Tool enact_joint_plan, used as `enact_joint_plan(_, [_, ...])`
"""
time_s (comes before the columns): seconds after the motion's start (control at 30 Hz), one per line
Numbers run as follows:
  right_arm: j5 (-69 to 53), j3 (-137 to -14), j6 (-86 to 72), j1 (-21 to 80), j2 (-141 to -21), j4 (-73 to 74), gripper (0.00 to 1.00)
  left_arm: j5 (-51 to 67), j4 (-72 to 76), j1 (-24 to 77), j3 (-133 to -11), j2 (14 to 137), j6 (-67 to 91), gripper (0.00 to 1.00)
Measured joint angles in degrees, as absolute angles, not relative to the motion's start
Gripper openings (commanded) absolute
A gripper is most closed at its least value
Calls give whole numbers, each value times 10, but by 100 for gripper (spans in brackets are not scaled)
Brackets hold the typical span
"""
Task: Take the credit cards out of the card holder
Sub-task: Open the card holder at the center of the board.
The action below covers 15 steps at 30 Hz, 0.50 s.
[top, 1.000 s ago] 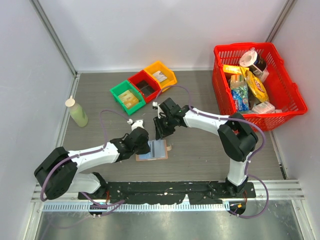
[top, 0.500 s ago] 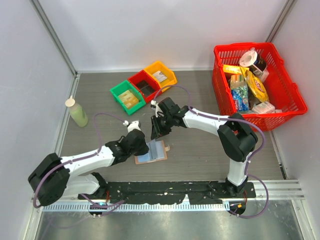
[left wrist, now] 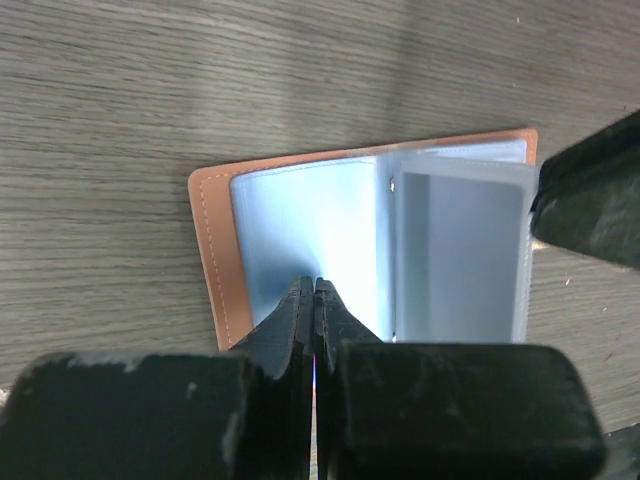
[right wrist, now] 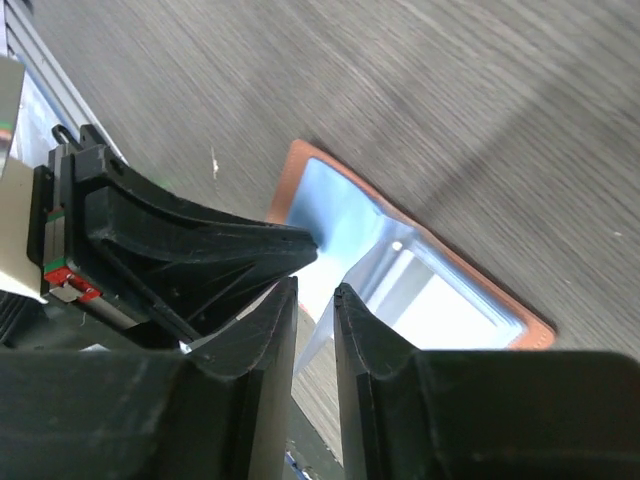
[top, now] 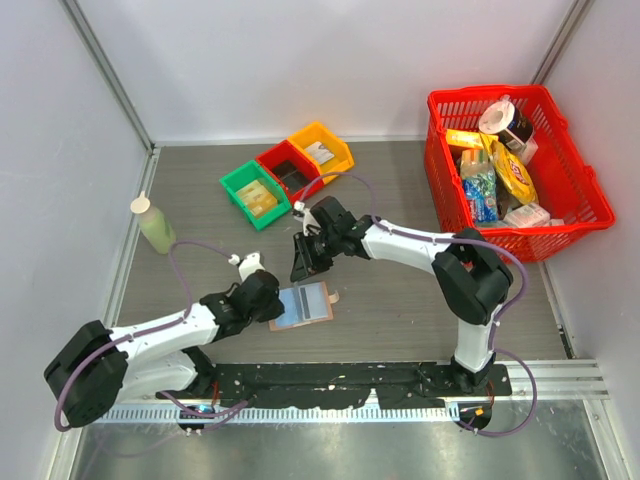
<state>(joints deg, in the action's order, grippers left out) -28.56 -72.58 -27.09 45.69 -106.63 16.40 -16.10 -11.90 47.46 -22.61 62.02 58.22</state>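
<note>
Two pale-blue leaves lie spread in the card holder (left wrist: pixel 330 220); we see left gripper (left wrist: pixel 314 298) jaws together on its lining, right gripper (right wrist: pixel 315 295) jaws nearly closed, grip unclear. Both shifted leftward.

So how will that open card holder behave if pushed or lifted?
Probably floppy: the card holder lies hinged open, its clear sleeve apparently curling up in the right wrist view. Likely light and prone to sliding on the smooth table unless the shut left gripper pins it.

Grey table (top: pixel 400 315) w/ card holder (top: pixel 305 305), 3 bins (top: pixel 308 186), bottle (top: pixel 155 225), red basket (top: pixel 438 170).
</note>
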Motion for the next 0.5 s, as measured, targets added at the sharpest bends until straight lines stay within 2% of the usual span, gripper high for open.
enact_joint_plan(0.33, [-303,-726,-300,483,-1109,129,26,-152,-26,450,-185,619,625,0])
enact_joint_plan(0.5, [-300,-726,-304,483,-1114,126,27,-167,-55,450,-162,557,641,10])
